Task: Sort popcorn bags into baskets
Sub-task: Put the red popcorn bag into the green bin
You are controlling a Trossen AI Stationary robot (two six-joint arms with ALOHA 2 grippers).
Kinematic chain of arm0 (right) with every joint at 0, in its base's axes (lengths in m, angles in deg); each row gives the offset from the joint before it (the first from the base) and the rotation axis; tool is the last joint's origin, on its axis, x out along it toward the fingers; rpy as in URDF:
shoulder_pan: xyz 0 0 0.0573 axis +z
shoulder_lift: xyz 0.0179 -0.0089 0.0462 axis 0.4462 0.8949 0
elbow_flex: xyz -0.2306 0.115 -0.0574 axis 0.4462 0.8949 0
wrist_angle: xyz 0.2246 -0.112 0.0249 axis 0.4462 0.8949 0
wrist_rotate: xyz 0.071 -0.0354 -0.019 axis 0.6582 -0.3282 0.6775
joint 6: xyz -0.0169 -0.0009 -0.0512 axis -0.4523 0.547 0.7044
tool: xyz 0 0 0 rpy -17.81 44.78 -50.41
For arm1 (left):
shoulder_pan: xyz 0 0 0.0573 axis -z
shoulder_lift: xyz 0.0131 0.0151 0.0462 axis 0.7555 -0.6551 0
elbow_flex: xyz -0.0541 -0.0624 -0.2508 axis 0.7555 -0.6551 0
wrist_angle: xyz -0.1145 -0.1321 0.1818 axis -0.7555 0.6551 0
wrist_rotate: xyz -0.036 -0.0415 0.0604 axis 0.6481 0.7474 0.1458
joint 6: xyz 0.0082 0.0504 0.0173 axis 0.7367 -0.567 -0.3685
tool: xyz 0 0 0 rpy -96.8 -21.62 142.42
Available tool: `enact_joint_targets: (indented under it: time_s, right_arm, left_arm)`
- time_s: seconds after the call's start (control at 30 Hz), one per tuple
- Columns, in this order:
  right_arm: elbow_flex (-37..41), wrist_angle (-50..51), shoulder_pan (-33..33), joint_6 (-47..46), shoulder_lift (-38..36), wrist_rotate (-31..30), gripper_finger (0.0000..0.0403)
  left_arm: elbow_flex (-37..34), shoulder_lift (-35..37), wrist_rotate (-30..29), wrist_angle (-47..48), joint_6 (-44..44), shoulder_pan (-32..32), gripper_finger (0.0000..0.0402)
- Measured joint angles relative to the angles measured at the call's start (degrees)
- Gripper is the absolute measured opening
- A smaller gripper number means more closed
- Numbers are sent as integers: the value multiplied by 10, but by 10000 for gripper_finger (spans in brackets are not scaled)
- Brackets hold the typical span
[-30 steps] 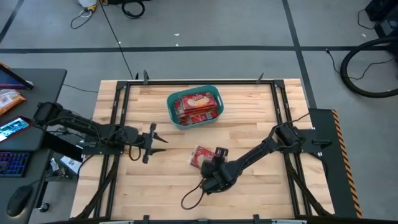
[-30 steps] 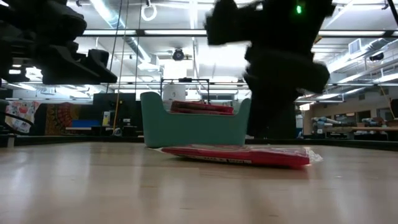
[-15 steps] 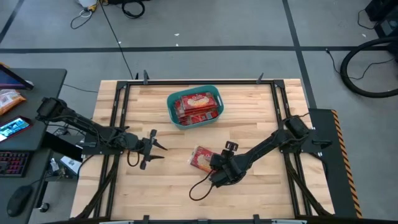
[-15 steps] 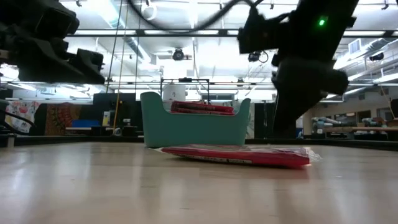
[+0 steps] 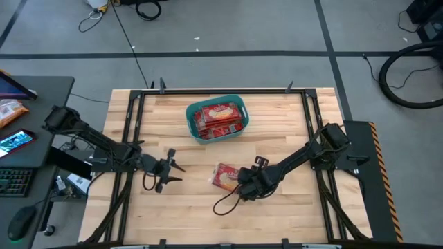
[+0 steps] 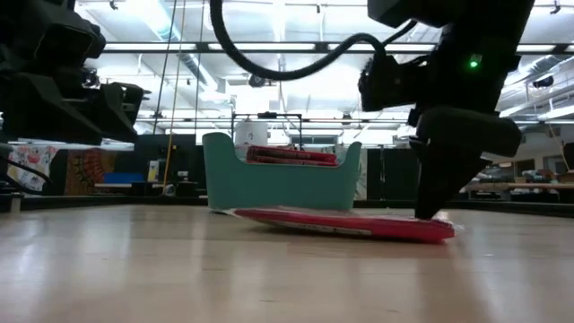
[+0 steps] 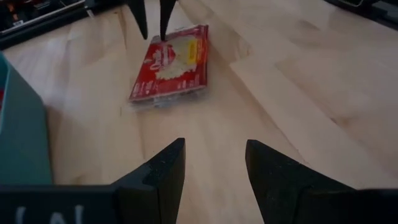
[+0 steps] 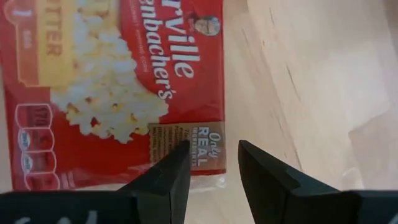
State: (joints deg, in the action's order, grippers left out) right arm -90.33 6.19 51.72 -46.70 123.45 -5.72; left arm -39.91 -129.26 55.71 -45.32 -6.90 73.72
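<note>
One red popcorn bag [image 5: 223, 176] [image 6: 341, 222] [image 7: 171, 59] [image 8: 112, 87] lies flat on the wood near the table's middle. The teal basket [image 5: 190, 111] [image 6: 278, 184] stands beyond it toward the far edge, with several red bags [image 5: 218, 119] [image 6: 291, 155] lying inside. My right gripper [image 5: 242, 183] [image 6: 430, 211] [image 8: 214, 149] is open and points down at the loose bag's right far end. My left gripper [image 5: 173, 169] [image 7: 214, 146] hangs open above bare wood to the left of that bag, touching nothing. My right gripper comes from above, pointing down, with open fingers at the loose bag's right far corner [image 8: 205, 140]. One fingertip [image 8: 177, 155] stands on that corner and the other [image 8: 249, 152] is past the bag's edge over wood. The bag lies flat on the table.
A black cable loop [image 5: 225, 202] trails from my right arm over the near wood. Dark frame rails [image 5: 131, 138] run along the table's sides. A desk with devices [image 5: 21, 138] sits off the left edge. Bare wood lies between the bag and the near edge.
My right gripper has moved toward the table's right and come down onto the loose bag's right far end, which now sits flatter in the low view. My left gripper has drifted a little toward the near edge.
</note>
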Motion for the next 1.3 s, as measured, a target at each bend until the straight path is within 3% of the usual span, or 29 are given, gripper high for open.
enact_joint_targets:
  time_s: [0.4,0.73,1.3]
  right_arm:
    - [9,-219,-32,179,4,-36,139]
    - [-13,-235,-22,239,-2,-36,139]
    - [-13,-188,-6,173,3,-45,138]
  left_arm:
    - [0,0,0,-30,-19,12,172]
    - [0,-2,-31,-28,-20,12,172]
    - [65,-108,-56,-3,-24,22,172]
